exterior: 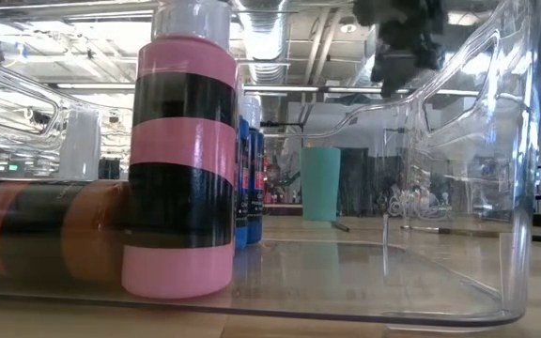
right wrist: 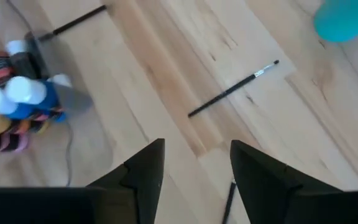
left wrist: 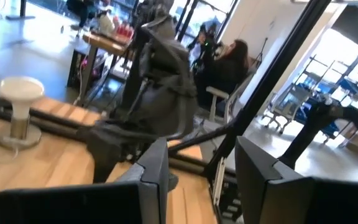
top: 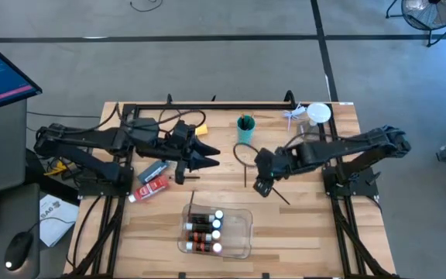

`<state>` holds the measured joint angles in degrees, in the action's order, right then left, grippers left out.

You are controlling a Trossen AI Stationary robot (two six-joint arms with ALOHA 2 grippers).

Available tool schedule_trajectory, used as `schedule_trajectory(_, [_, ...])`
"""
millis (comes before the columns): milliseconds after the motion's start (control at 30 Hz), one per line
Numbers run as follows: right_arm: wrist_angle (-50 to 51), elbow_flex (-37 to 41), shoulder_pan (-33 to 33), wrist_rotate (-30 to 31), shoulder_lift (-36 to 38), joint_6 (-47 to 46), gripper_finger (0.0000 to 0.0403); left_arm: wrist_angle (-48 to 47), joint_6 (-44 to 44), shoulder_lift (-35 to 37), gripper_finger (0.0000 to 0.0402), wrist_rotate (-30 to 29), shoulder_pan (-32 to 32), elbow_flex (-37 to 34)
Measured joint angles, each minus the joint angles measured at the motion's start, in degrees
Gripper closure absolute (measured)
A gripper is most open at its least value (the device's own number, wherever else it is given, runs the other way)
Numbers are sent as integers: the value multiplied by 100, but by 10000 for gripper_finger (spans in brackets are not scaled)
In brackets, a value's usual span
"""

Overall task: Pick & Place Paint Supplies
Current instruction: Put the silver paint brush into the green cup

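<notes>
Clearly the right gripper (top: 262,186), jaws apart and empty mid-desk (top: 316,232), should drop squarely astride the brush (right wrist: 234,89) before closing.

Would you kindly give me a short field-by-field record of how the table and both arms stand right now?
tray: clear tray at the table's near edge, holding striped bottles with white caps
cup: teal cup near the far edge
loose brush: thin brush lying on the wood, beyond the right gripper
left side: red tube and grey tube on the table
right gripper: above the table centre, fingers apart, empty
left gripper: raised, fingers apart, empty
</notes>
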<state>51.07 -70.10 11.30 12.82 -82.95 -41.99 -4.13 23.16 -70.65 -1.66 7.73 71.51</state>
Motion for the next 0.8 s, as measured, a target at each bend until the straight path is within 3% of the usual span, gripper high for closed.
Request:
schedule_trajectory(233, [-463,1327,921,1173,410,-2068,240,153,261,17,309,1,26,-582])
schedule_trajectory(500, [-1531,2325,1838,2923,496,-4376,245,1730,279,21,309,1,67,-1258])
schedule_trajectory(600, [-1561,2454,1863,2961,239,-4488,239,2182,229,31,309,-1,127,-1502])
schedule_trajectory(800, [-1550,2619,1758,2902,-138,-4072,226,2210,-22,28,309,1,125,-1975])
